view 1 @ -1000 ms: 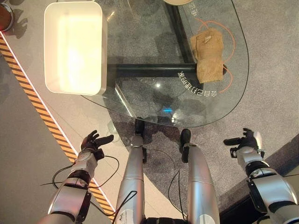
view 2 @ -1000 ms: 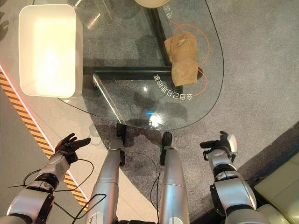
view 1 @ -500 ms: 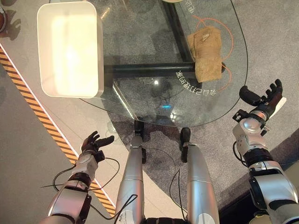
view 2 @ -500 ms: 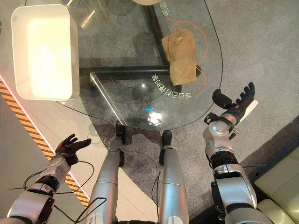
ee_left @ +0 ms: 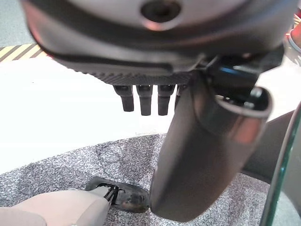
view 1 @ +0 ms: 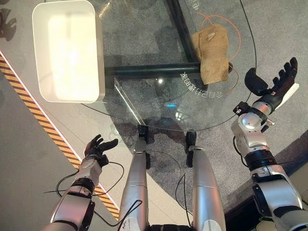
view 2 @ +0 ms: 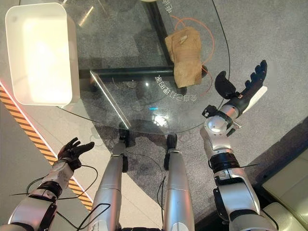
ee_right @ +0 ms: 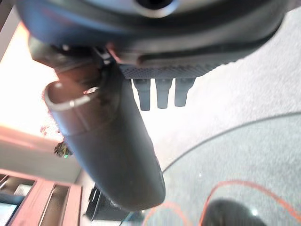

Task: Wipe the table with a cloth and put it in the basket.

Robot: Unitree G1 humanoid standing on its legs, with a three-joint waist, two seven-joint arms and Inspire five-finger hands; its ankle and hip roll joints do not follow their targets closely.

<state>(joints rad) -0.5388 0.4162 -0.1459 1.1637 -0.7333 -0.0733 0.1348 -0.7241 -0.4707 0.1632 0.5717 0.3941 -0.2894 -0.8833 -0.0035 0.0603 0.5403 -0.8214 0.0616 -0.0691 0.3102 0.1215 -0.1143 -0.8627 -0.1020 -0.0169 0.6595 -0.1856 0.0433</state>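
A crumpled tan cloth [view 1: 211,53] lies on the right part of the round glass table [view 1: 159,103], inside an orange ring marked on the glass. A white rectangular basket [view 1: 65,50] stands on the table's left side. My right hand [view 1: 273,85] is raised beside the table's right edge, a little right of the cloth, open with fingers spread and nothing in it. My left hand [view 1: 97,148] hangs low at the lower left, below the table's front edge, open and empty. The right wrist view looks past the thumb [ee_right: 117,141] at the glass rim and the orange ring [ee_right: 225,197].
A black bar of the table frame [view 1: 154,71] runs under the glass between basket and cloth. A yellow-and-black striped line [view 1: 38,115] crosses the floor at the left. Grey carpet lies under and right of the table.
My right hand has risen from low beside my leg up to the table's right edge, close to the cloth. The camera has shifted slightly. The left hand has barely moved.
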